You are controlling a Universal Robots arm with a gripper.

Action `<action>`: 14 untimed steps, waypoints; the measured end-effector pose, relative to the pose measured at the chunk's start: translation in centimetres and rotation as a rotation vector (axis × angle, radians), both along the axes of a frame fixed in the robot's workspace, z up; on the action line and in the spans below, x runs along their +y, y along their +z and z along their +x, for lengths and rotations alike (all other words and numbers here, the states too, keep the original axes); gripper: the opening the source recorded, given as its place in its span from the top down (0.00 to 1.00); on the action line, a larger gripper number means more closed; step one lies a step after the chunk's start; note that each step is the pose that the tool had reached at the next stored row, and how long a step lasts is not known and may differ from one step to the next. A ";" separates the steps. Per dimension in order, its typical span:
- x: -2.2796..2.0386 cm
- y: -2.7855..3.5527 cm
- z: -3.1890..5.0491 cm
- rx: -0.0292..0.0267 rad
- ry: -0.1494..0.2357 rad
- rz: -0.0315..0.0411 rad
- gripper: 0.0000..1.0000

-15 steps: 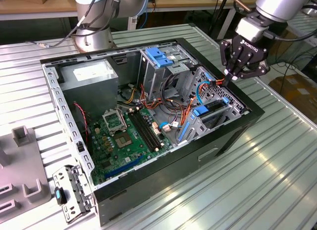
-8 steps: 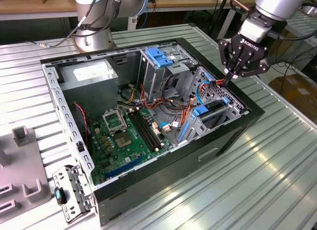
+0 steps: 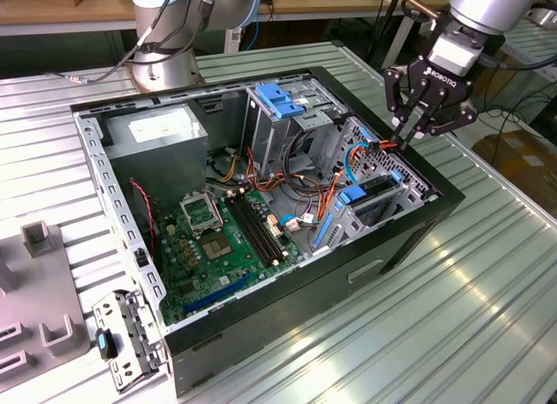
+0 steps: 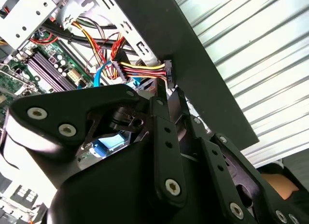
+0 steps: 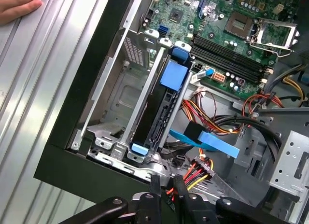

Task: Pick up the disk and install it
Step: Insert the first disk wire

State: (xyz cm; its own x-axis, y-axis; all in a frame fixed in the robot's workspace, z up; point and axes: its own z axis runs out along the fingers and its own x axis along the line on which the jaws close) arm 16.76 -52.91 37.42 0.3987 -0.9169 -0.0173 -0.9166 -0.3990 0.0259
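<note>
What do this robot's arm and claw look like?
The arm is made of rounded silver-grey metal segments on a silver cylindrical base, with black cables running along it. The gripper is matte black and angular, built of linked bars with silver bolts, with white lettering on its body.

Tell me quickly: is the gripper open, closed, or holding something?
Gripper: closed on a power connector at the case edge.

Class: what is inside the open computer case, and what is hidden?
Inside the case: a green motherboard, grey power-supply box, blue-topped drive cage and coloured cables. The gripper is shut on a power cable. Cables and cage cover what lies beneath them.
</note>
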 end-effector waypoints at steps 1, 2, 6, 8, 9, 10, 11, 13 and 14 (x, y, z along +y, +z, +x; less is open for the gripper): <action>0.02 0.00 0.03 0.0000 0.008 0.0000 0.75; 0.04 0.00 0.05 0.0000 0.020 0.0000 0.75; 0.08 0.00 0.16 0.0000 0.075 -0.0001 0.75; 0.12 0.01 0.30 0.0000 0.094 -0.0001 0.75; 0.12 0.01 0.35 0.0000 0.101 -0.0001 0.75; 0.12 0.00 0.40 0.0000 0.117 0.0000 0.75; 0.12 0.00 0.41 0.0000 0.131 -0.0001 0.75; 0.11 0.00 0.42 -0.0001 0.188 0.0000 0.75; 0.12 -0.01 0.42 0.0000 0.208 0.0001 0.75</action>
State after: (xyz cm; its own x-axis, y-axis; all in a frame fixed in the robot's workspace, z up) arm 17.18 -52.79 37.41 0.5795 -0.8148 -0.0175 -0.8144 -0.5798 0.0259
